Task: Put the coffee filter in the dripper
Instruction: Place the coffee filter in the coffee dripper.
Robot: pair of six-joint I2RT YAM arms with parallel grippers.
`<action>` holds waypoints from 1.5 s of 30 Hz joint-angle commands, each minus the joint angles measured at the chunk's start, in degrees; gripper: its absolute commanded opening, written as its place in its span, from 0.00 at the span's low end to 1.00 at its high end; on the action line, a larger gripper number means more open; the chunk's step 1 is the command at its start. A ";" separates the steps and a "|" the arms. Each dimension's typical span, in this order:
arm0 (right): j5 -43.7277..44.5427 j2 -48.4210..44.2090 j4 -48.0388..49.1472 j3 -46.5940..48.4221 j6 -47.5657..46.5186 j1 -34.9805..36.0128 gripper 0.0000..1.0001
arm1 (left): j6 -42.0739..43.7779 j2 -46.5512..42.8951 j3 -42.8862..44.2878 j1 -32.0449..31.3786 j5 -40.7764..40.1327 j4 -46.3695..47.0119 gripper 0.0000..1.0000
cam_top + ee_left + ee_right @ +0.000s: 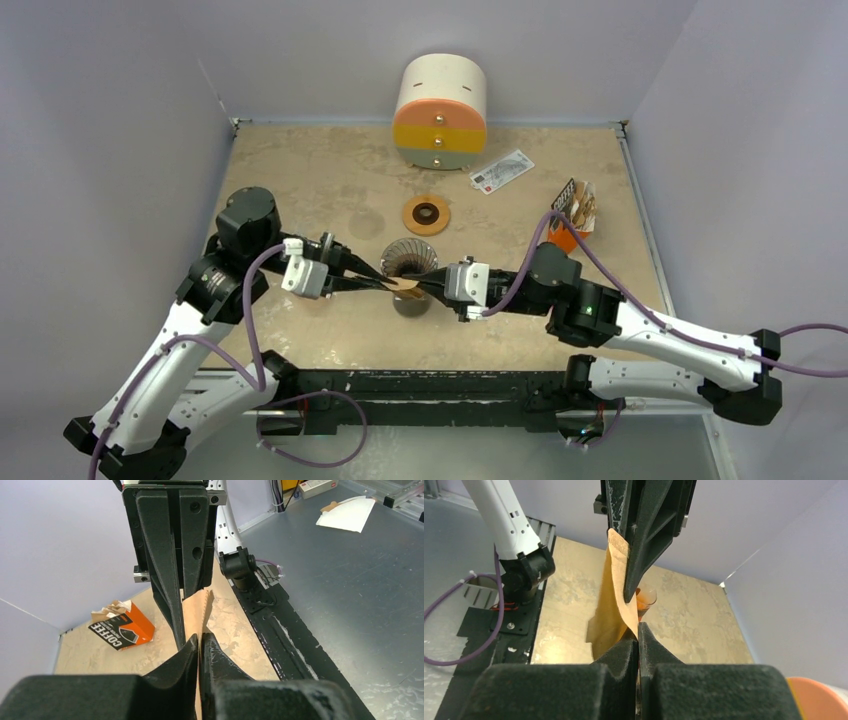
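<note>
Both claws are clamping the filter (405, 286) from opposite sides, the left gripper (384, 283) reaching in from 9 o'clock and the right gripper (427, 289) from 3 o'clock. The filter is hanging folded flat over the dripper (409, 258) at its 6 o'clock rim, possibly touching it. The coffee box (572, 215) is sitting at the dripper's 2 o'clock.

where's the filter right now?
Top view, centre: the filter is pinched between the left gripper and the right gripper, over the near rim of the dripper.
</note>
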 commanded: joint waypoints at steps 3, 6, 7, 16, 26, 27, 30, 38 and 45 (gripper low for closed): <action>5.03 1.74 -6.53 5.82 7.41 0.31 0.00 | -7.28 -2.50 -1.15 0.11 -7.78 4.73 0.14; 10.01 4.09 -13.95 9.75 9.97 0.31 0.00 | -10.15 -4.38 -1.11 0.10 -15.84 5.39 0.26; 11.87 4.94 -16.01 10.95 11.10 0.37 0.00 | -11.92 -4.92 -0.91 0.10 -18.43 5.71 0.30; 29.61 13.04 -33.97 23.32 21.78 0.29 0.00 | -23.99 -5.48 3.03 0.18 -32.96 1.68 0.37; 35.65 21.74 -53.49 37.97 39.70 -4.36 0.00 | -35.67 1.23 9.57 0.11 -37.35 -9.26 0.12; 35.00 23.32 -55.58 39.59 41.35 -5.29 0.00 | -36.91 0.73 8.99 0.15 -37.50 -8.51 0.12; 33.17 26.39 -60.74 44.09 46.09 -7.44 0.00 | -41.66 -0.76 7.02 0.11 -38.64 -5.90 0.08; 26.11 32.28 -66.04 51.18 53.12 -12.02 0.00 | -58.61 -0.39 2.67 0.17 -35.24 3.37 0.00; 29.29 36.35 -64.45 53.49 55.26 -12.07 0.00 | -68.52 2.03 -1.26 0.13 -36.93 10.78 0.00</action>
